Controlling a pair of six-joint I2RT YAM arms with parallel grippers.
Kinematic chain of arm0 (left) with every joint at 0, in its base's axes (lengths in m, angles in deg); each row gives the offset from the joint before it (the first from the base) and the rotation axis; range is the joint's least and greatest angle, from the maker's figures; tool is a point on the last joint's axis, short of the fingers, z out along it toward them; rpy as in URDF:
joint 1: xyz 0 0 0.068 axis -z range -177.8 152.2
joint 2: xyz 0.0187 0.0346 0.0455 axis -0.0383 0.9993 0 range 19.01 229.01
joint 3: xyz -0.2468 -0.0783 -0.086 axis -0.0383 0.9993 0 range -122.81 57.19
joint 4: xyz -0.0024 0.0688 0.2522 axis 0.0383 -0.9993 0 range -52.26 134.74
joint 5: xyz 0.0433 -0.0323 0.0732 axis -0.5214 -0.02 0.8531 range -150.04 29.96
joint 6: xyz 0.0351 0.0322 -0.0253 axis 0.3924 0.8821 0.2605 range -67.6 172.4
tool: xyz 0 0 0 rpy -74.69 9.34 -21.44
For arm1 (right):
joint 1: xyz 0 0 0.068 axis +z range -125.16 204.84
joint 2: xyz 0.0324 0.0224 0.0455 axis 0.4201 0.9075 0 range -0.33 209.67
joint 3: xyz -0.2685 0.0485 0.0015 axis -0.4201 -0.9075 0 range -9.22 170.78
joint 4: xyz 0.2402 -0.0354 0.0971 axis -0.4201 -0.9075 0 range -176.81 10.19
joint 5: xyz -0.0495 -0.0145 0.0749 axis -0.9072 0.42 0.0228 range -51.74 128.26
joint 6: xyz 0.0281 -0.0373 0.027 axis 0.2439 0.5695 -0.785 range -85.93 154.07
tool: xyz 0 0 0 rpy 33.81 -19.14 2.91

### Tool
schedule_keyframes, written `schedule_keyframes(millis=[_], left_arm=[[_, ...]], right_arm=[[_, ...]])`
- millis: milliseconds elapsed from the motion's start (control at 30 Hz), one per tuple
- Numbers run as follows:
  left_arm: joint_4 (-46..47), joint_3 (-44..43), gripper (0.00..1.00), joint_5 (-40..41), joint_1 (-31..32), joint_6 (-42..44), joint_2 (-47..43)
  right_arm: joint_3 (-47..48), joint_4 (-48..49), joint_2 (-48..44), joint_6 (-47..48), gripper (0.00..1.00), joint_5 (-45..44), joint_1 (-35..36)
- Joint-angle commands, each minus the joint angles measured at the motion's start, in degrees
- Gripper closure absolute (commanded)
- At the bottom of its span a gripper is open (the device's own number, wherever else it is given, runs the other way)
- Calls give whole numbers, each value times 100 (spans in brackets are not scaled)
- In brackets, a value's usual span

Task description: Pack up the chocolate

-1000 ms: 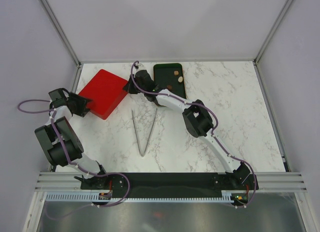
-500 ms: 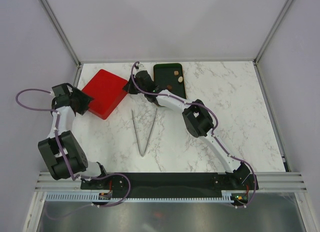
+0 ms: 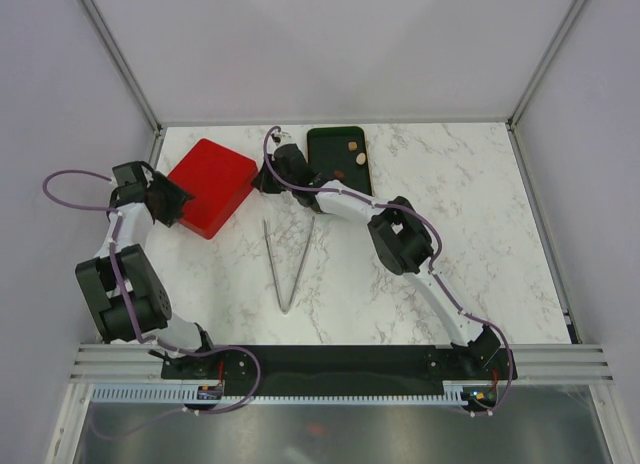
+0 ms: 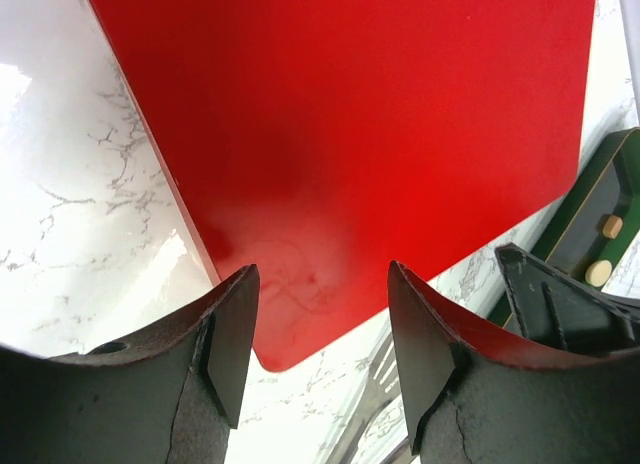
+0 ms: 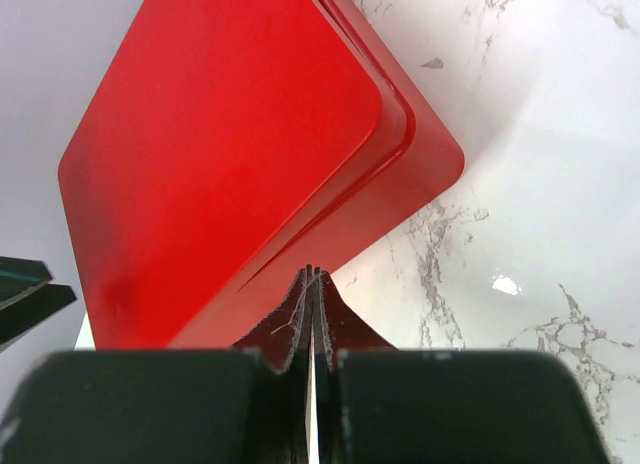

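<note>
Two tan chocolate pieces (image 3: pixel 352 145) (image 4: pixel 611 225) lie in the dark green tray (image 3: pixel 325 144) (image 4: pixel 575 224) at the back. A red lidded box (image 3: pixel 210 184) (image 4: pixel 380 114) (image 5: pixel 220 144) sits left of the tray. My left gripper (image 3: pixel 176 202) (image 4: pixel 318 284) hovers at the box's left corner, jaws open, nothing between them. From the other side, my right gripper (image 3: pixel 262 180) (image 5: pixel 315 274) is shut and empty, its tips against the box's right side wall just below the lid edge.
Long metal tongs (image 3: pixel 290 259) (image 4: pixel 375 369) lie open on the marble table (image 3: pixel 470 214) in front of the box and the tray. The enclosure's left wall stands close behind my left arm.
My left gripper has moved a little farther back along the red box's left corner, its elbow swinging in. The right gripper stays shut at the box's right side.
</note>
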Motion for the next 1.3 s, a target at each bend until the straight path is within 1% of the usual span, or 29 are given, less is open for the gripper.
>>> schedule_keyframes(millis=[0, 367, 533, 667, 833, 967, 1033, 1100, 1267], left_arm=[[133, -372, 38, -76, -19, 208, 276], [116, -908, 39, -59, 25, 217, 1349], [116, -979, 39, 161, 104, 305, 1446], [81, -1076, 39, 178, 130, 296, 1543], [63, -1207, 39, 170, 165, 305, 1780], [63, -1278, 39, 179, 227, 279, 1921], [63, -1295, 39, 214, 245, 279, 1973], [63, -1331, 39, 214, 245, 253, 2000], [45, -1287, 39, 240, 262, 208, 2062]], right_arm=[[18, 143, -435, 92, 100, -108, -43], [-52, 406, -356, 136, 100, -389, -96], [-87, 608, -338, 136, 100, -460, -149], [-219, 1239, -321, 66, 100, -346, -158], [-298, 1522, -382, 22, 98, -328, -149], [-606, 2093, -487, 22, 95, -170, -149], [-527, 2112, -392, 13, 94, -38, -149], [-229, 1936, -233, -13, 93, 76, -149], [105, 1787, 311, -338, 92, 138, -149]])
